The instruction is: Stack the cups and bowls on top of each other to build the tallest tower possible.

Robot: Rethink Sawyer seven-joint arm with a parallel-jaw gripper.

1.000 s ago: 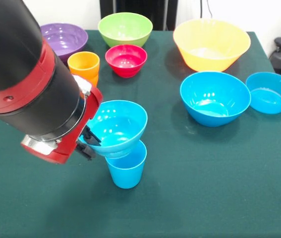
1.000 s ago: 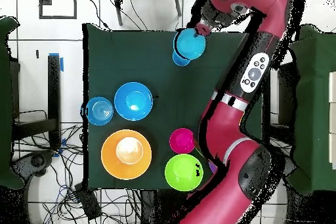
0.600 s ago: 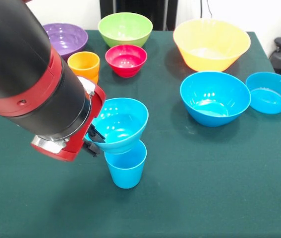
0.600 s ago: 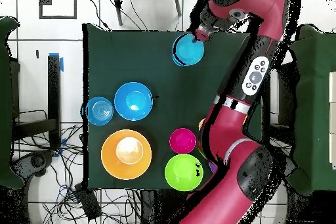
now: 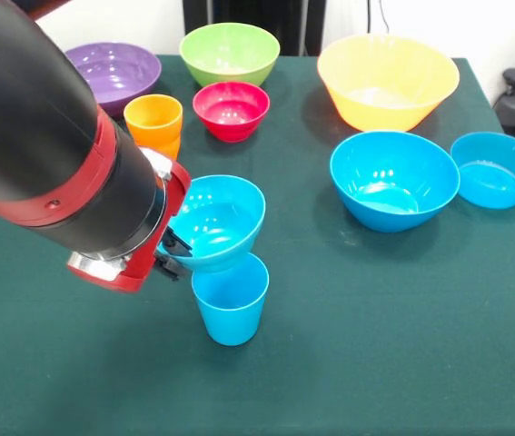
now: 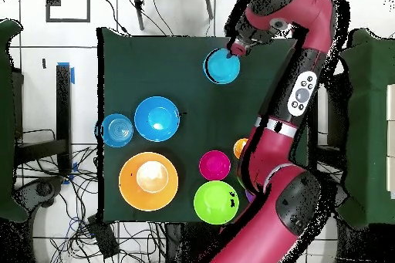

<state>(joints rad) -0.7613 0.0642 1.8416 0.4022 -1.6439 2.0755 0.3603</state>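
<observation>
My fingers pinch the near rim of a small blue bowl, holding it tilted just above the blue cup, which stands upright on the green table. I cannot tell whether bowl and cup touch. Overhead, I see the gripper at the bowl's edge.

Purple bowl partly behind arm.
</observation>
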